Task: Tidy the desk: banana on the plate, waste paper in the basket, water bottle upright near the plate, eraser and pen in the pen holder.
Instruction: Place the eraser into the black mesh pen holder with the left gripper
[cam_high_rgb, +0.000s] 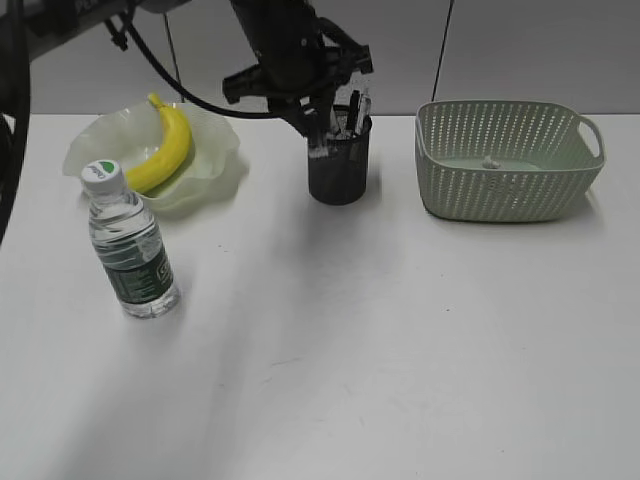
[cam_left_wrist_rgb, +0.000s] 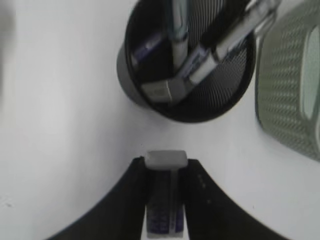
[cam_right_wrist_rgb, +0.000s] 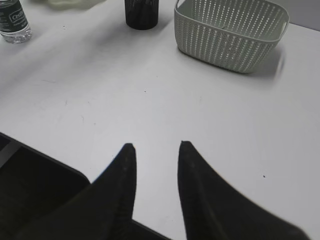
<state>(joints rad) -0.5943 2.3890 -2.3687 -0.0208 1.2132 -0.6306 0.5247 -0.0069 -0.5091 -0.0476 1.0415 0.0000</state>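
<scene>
Left gripper (cam_left_wrist_rgb: 166, 200) clamped on eraser (cam_left_wrist_rgb: 166, 159): white block in a blue-printed sleeve, pinched between both fingers (cam_left_wrist_rgb: 132, 200), white end sticking out past the tips. In exterior view, left gripper (cam_high_rgb: 335, 125) up at the 12 o'clock edge of the surface (cam_high_rgb: 350, 350), right over the pen holder (cam_high_rgb: 339, 165). Eraser itself not discernible from there.

Left wrist view: pen holder (cam_left_wrist_rgb: 185, 60) sits at 12 o'clock of the held eraser, mouth open to camera. Pen (cam_left_wrist_rgb: 177, 30) plus another marker-like item and a second sleeved block leaning inside. Held eraser apart from the rim, not inside the cup.

Right gripper (cam_right_wrist_rgb: 156, 150) empty, fingers apart, hanging over bare surface (cam_right_wrist_rgb: 150, 100) at the 6 o'clock side. Not visible in exterior view.

Banana (cam_high_rgb: 165, 145) lying in plate (cam_high_rgb: 215, 160), around 10 o'clock on the surface. Water bottle (cam_high_rgb: 130, 250) upright, just beside the plate at its 6 o'clock, cap on.

Basket (cam_high_rgb: 505, 160) at roughly 2 o'clock, well apart from the pen holder. Waste paper (cam_high_rgb: 491, 161) a small white wad on the basket floor; red print too small to confirm.

Right wrist view: basket (cam_right_wrist_rgb: 230, 30) at 1 o'clock, pen holder (cam_right_wrist_rgb: 142, 14) at 12, water bottle (cam_right_wrist_rgb: 14, 22) at 10, cropped by the frame edge.
</scene>
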